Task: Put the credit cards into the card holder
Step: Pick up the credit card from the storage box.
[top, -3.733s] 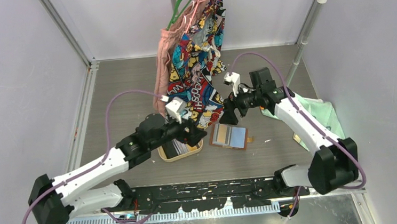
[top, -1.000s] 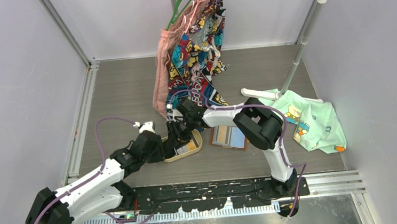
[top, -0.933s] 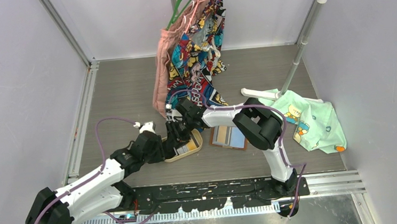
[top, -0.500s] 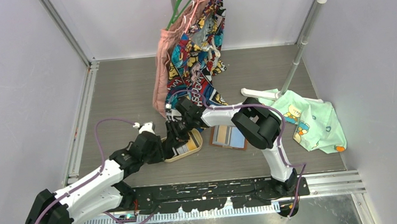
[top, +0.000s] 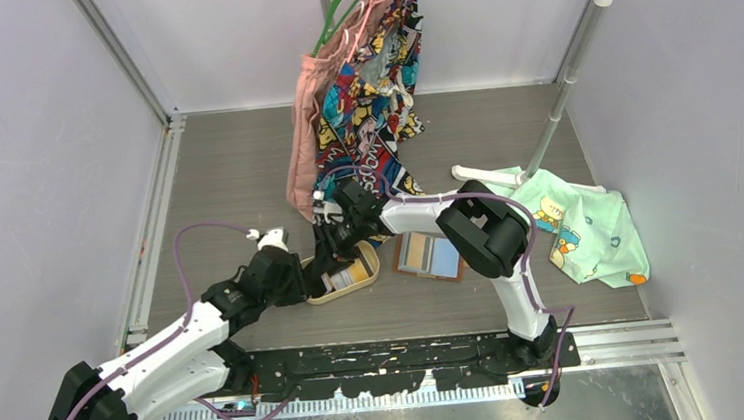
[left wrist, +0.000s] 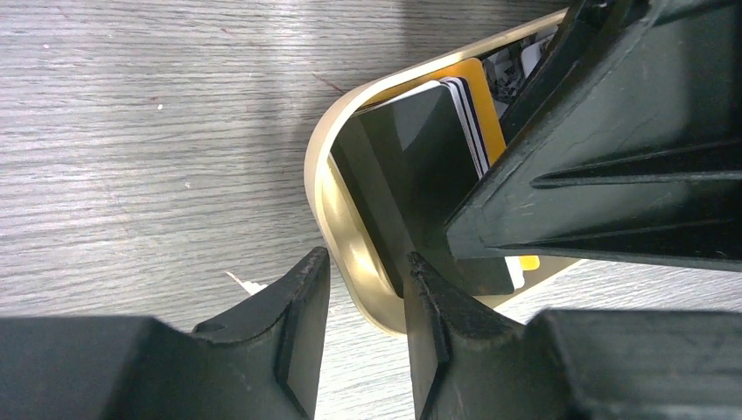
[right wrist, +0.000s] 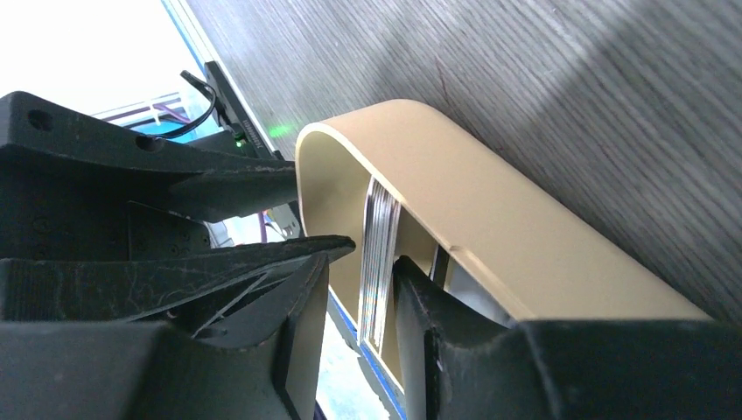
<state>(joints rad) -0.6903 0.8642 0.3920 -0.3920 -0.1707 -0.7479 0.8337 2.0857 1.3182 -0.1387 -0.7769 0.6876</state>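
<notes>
The credit cards lie in an oval light-wood tray; a black card is on top and a yellow card beneath. The tan card holder lies unfolded just right of the tray, untouched. My left gripper is at the tray's left end, its jaws partly apart astride the rim. My right gripper reaches in from the far side. The edge-on card stack stands between its jaws, against one finger with a gap to the other.
Patterned and pink clothes hang on a hanger behind the tray. A green printed cloth lies at the right by a metal pole. The right arm's elbow hangs above the card holder.
Since the oldest frame my right arm has swung from beside the card holder across to the tray, and my left arm has drawn back. In the last second the right jaws narrowed slightly.
</notes>
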